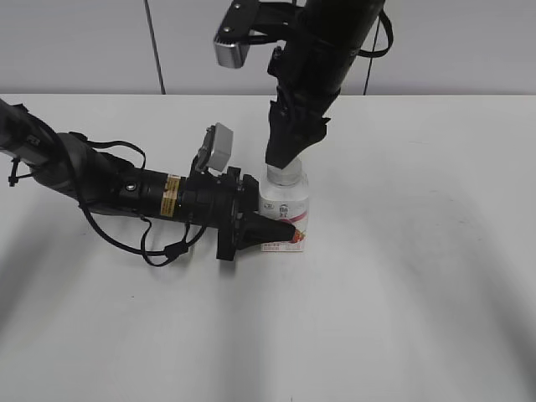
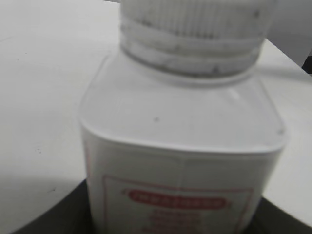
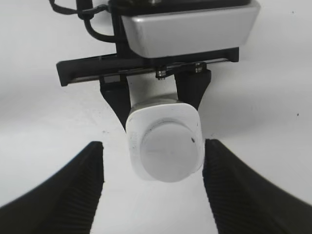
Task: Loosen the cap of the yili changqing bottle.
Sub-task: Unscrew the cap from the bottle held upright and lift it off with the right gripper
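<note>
— White plastic, the yili changqing bottle (image 1: 285, 211): it stands upright on the table (image 1: 419, 293), long axis vertical, the cap (image 3: 167, 150) facing straight up and the pink-red label facing the exterior camera.

— Where on the table?

— Near the middle, a little toward the back edge. The left gripper (image 1: 280, 226) comes in lying low from the left, and its dark fingers (image 3: 194, 87) are clamped on the bottle's squarish body, one on each side, as the right wrist view shows from above.

— And the other arm?

— The right gripper (image 3: 153, 180) hangs straight down over the cap. Its ribbed fingers (image 3: 73, 190) stand apart, one to each side of the cap, with white table showing in the gaps – they are not touching the cap in that view. In the exterior view the fingertips sit right at cap height.

— Room to move?

— Plenty. Open table to the right, in front and behind; the left arm (image 1: 126, 188) and its looping cable (image 1: 163, 251) fill the left side. The left wrist view is nearly filled by the bottle's shoulder and the ribbed rim of the cap, blurred.

— Surface, room?

— Plain matte white tabletop with soft shadows; behind it a pale grey wall (image 1: 75, 42) with a thin vertical seam.
</note>
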Robot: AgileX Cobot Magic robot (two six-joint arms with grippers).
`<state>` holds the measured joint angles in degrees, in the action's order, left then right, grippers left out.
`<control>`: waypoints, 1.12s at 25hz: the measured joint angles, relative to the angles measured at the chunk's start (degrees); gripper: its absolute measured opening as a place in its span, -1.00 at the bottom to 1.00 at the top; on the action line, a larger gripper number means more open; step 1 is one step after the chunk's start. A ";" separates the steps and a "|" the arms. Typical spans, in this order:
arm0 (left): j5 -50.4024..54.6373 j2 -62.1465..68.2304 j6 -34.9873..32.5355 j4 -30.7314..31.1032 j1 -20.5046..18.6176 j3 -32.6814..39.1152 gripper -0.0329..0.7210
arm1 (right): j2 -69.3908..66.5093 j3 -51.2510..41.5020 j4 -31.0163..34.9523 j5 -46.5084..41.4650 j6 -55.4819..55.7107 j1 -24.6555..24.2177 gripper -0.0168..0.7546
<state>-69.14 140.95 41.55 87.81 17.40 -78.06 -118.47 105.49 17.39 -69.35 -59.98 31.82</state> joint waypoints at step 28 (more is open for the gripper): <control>-0.05 0.00 1.01 -0.17 0.00 0.00 0.10 | -3.82 -0.01 -4.68 1.50 83.36 0.00 0.35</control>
<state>-69.19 140.95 42.56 87.64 17.40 -78.06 -122.29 105.48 12.71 -67.85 23.39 31.82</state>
